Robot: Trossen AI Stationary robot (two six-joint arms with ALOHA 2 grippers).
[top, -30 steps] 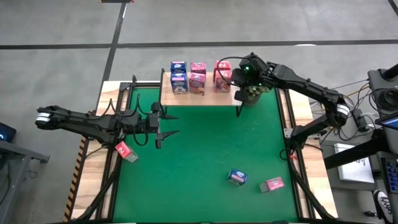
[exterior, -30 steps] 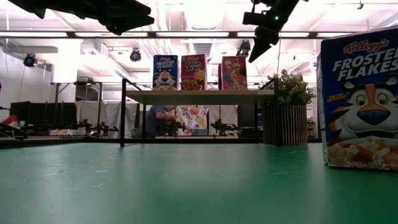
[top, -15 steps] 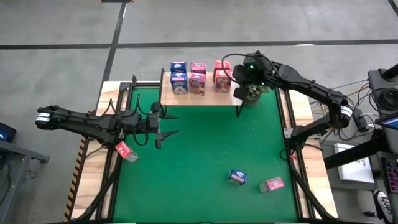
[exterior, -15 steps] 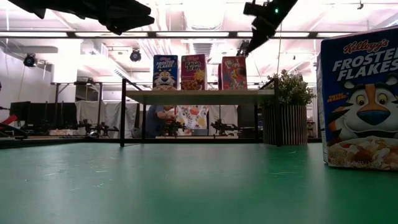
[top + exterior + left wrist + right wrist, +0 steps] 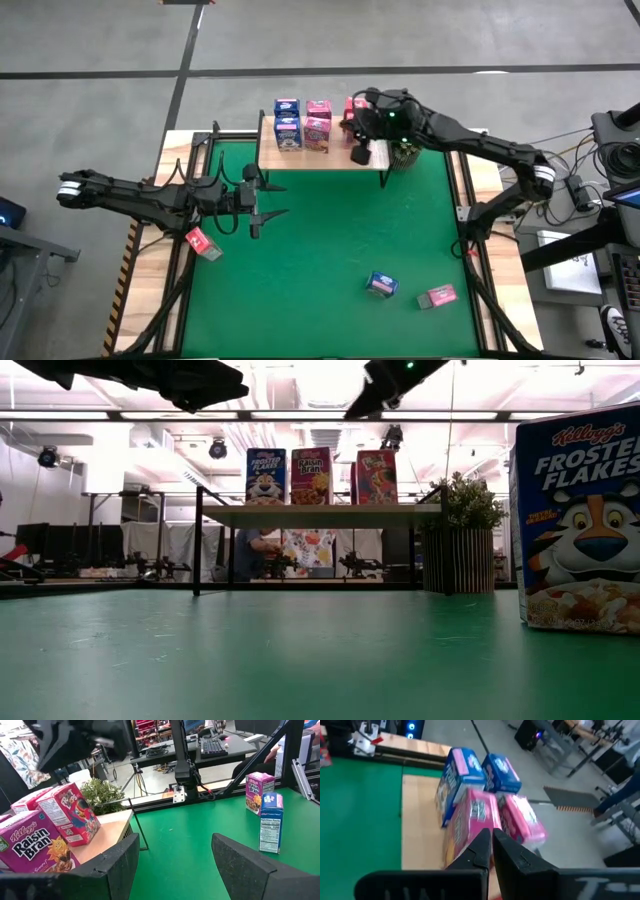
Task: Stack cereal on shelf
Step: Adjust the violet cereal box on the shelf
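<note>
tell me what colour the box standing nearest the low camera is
Blue, a Frosted Flakes cereal box; the low view shows it best.

Six cereal boxes [image 5: 303,125] stand upright on the wooden shelf [image 5: 335,157].

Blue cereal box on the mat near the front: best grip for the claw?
The blue cereal box looks upright and apart from the pink box. Probably come straight down and close on its two narrow sides near the top; nothing crowds them.
</note>
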